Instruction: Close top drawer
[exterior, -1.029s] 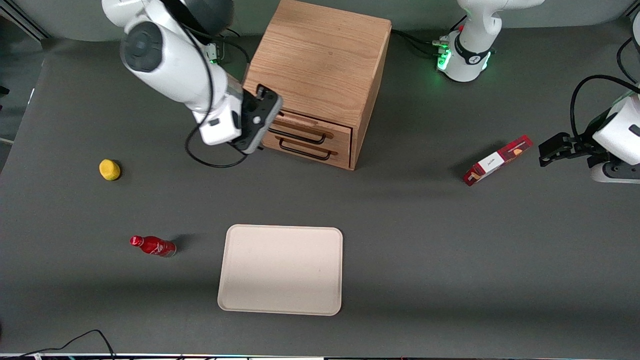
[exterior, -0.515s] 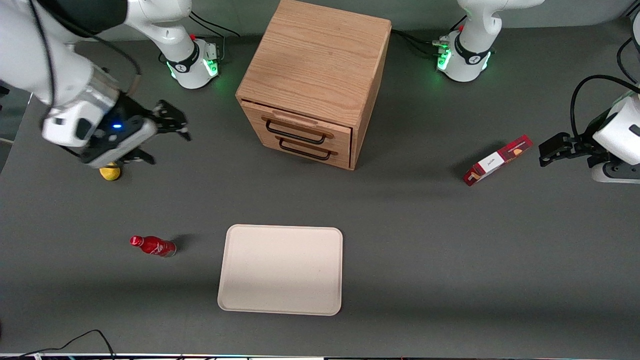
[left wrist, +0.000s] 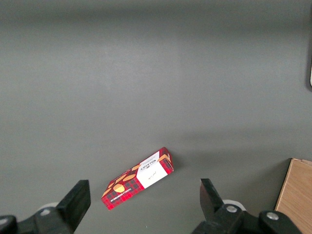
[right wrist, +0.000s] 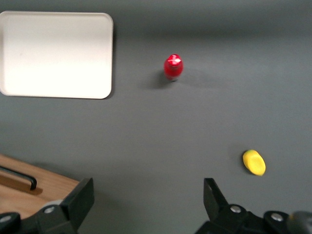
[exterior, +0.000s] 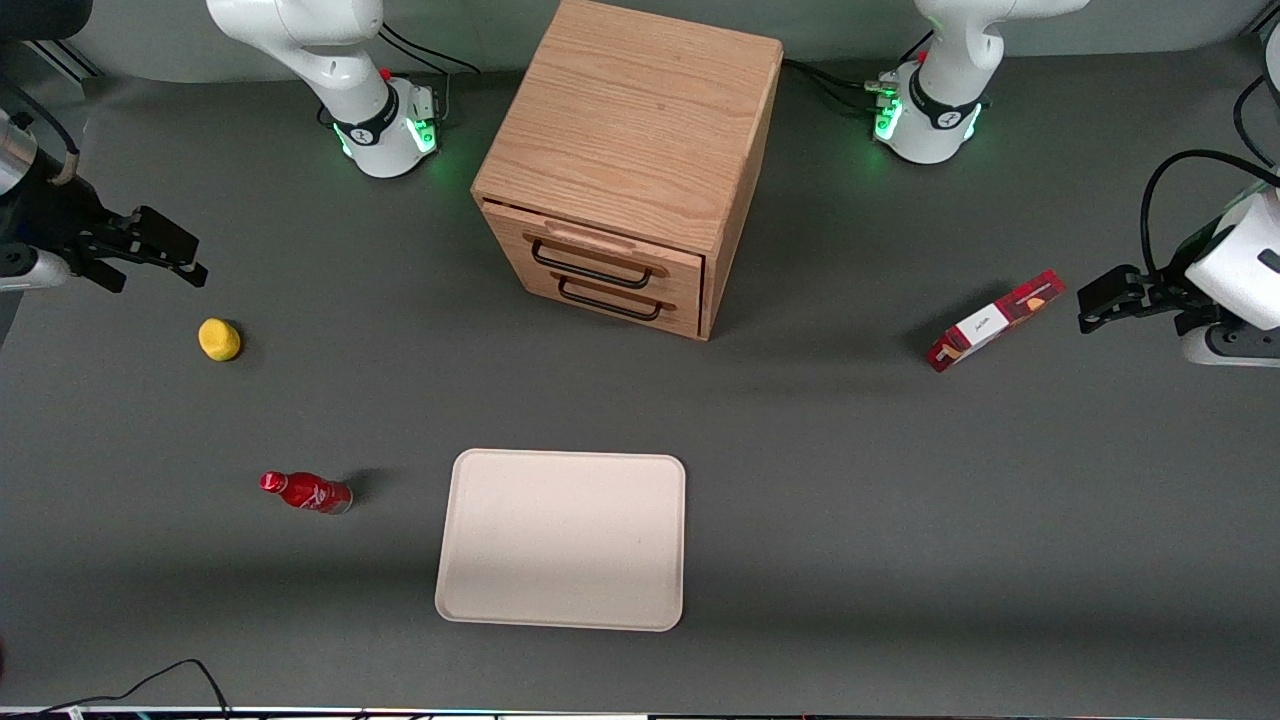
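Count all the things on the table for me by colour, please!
Yellow: 1, the lemon
Red: 2, the bottle and the box
Cream: 1, the tray
Wood: 1, the cabinet, with the top drawer closed
Total: 5
The end effector is open, holds nothing, and hangs above the table, beside the lemon and farther from the camera.
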{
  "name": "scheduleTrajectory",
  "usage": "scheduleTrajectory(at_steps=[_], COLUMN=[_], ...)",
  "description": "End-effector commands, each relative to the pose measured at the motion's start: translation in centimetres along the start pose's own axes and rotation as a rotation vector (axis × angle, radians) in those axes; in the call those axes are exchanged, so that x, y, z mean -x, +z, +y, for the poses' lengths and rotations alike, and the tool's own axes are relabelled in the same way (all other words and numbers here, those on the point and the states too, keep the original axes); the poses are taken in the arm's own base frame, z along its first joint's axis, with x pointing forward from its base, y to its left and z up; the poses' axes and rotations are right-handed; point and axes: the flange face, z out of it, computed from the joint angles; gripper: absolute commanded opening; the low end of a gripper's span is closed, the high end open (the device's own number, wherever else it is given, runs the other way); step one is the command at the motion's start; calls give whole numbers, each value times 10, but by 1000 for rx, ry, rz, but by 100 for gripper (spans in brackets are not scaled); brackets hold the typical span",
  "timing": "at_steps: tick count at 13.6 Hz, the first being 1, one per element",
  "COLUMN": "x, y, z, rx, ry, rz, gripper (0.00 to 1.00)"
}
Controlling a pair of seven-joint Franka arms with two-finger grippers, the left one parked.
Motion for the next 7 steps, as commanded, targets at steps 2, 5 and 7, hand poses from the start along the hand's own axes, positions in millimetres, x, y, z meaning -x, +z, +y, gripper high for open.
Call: scheduleTrajectory(at_steps=[2,5,7], x=[5,6,6], y=[-13,-12,-11], z=[7,13,10], rx=[29,31,34], ry=[59,68,56], rz=[16,1,-7], gripper=[100,100,100])
